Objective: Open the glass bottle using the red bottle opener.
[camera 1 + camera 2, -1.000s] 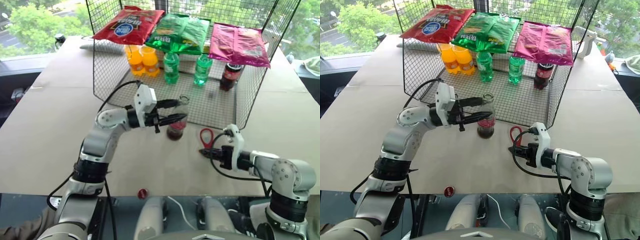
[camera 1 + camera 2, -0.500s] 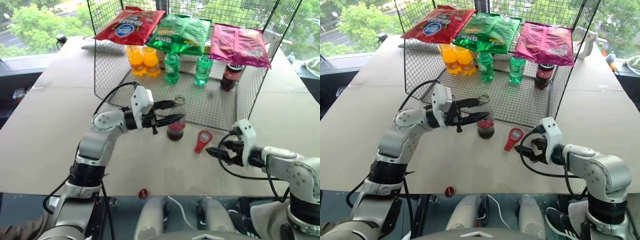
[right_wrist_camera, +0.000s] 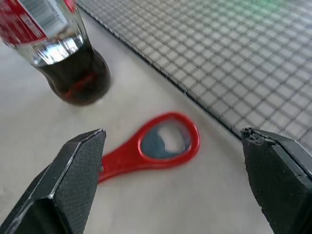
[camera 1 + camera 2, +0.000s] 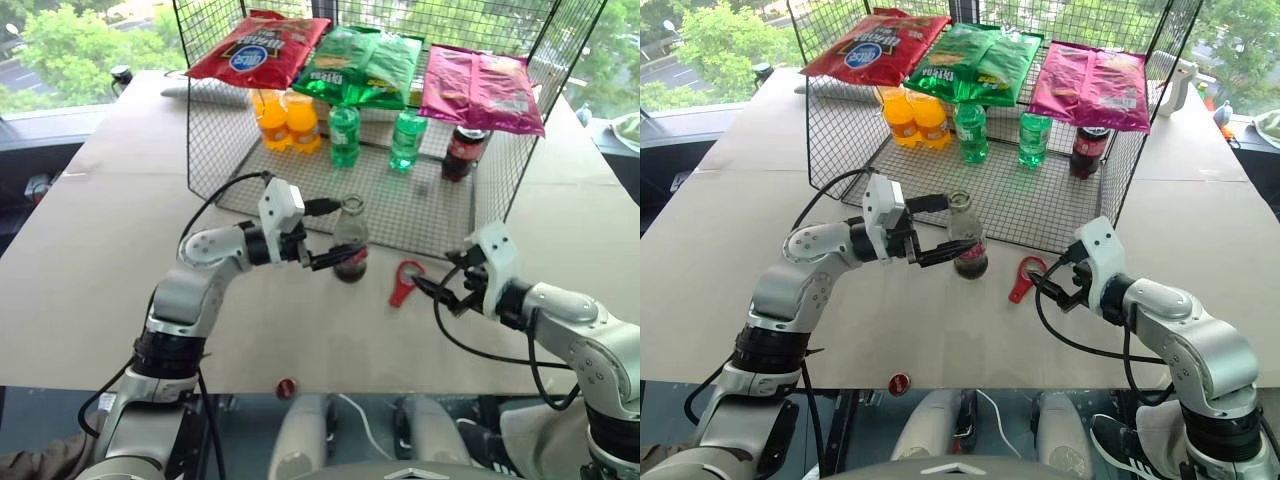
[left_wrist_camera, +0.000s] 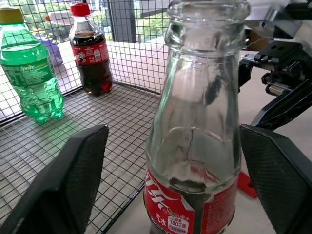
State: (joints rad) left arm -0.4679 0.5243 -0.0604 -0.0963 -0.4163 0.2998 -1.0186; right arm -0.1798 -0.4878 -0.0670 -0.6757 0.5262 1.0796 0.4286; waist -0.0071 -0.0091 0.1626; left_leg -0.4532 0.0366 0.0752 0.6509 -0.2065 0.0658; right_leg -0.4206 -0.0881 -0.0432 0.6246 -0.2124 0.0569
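The glass bottle [image 4: 350, 236] stands upright on the table just in front of the wire rack, with dark liquid low down and its mouth [image 5: 207, 19] bare. My left gripper [image 4: 338, 233] is open around it, and its fingers [image 5: 68, 180] stand clear of the glass on both sides. The red bottle opener [image 4: 403, 283] lies flat on the table to the right of the bottle, ring head toward the rack. My right gripper [image 4: 436, 291] hovers open just right of the opener, holding nothing. In the right wrist view the opener [image 3: 151, 148] lies between the spread fingers [image 3: 73, 180].
A wire rack [image 4: 440, 215] behind the bottle holds orange bottles [image 4: 285, 122], green bottles [image 4: 343, 135] and a dark bottle with a red cap [image 4: 460, 152], with snack bags [image 4: 360, 65] on top. A small red bottle cap [image 4: 286, 387] lies at the table's front edge.
My left gripper has opened and let go of the bottle. My right gripper has released the opener, which now lies flat, and has drawn back to the right and risen, open.
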